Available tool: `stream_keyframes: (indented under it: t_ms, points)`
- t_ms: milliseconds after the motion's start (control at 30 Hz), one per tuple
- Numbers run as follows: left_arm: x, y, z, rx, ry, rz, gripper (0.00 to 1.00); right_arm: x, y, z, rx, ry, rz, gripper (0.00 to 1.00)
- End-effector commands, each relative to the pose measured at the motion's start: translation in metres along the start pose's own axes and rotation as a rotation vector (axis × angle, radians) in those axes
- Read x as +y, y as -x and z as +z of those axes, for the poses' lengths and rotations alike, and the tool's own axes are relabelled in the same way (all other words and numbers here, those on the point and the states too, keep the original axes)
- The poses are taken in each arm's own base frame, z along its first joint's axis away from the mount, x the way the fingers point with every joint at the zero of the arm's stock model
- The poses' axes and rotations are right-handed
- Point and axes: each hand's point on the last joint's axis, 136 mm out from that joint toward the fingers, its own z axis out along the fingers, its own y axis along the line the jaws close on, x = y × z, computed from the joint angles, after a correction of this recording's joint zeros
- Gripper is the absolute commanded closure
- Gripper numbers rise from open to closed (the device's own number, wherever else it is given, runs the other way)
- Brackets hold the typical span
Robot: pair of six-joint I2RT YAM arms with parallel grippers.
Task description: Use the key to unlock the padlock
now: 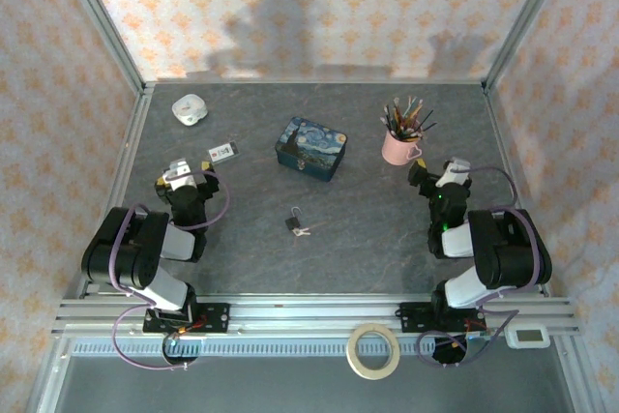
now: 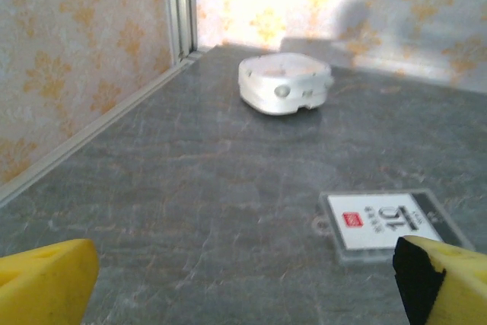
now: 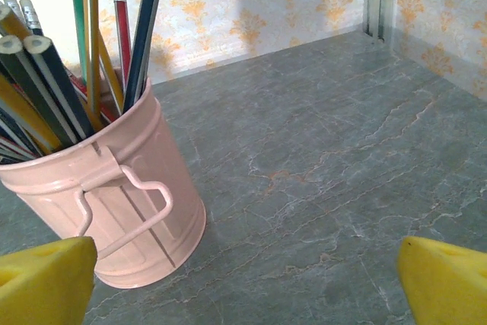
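far-left back corner: white round gadget on the grey surface, close to the frame post.
left arm: folded near the front edge, wrist aimed toward the back.
left jaws: spread wide; yellow fingertips sit at both lower corners of the wrist view with bare surface between them, holding nothing.
white tag: flat, red mark on it, just ahead and right of the left jaws, not touching them.
blue tin: starry paint, lid down, mid-surface toward the back.
padlock: small, dark, lying mid-surface, nearer than the tin, well apart from both arms. Shackle too small to read.
key: silvery bunch at the padlock's right side; touching or just beside, cannot tell.
tape roll: on the front rail.
pink cup: upright, full of pencils, ahead and left of the right jaws.
right jaws: spread wide, empty; the cup stands left of the gap.
right arm: folded, front right.
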Motion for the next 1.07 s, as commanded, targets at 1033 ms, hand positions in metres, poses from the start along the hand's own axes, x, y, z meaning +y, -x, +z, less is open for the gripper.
stream_keyframes:
  t_ms: [1033]
  points:
    - [-0.007, 0.0245, 0.001, -0.091, -0.035, -0.02, 0.01, 0.0049, 0.0156, 0.0046, -0.053, -0.012, -0.03, 0.0]
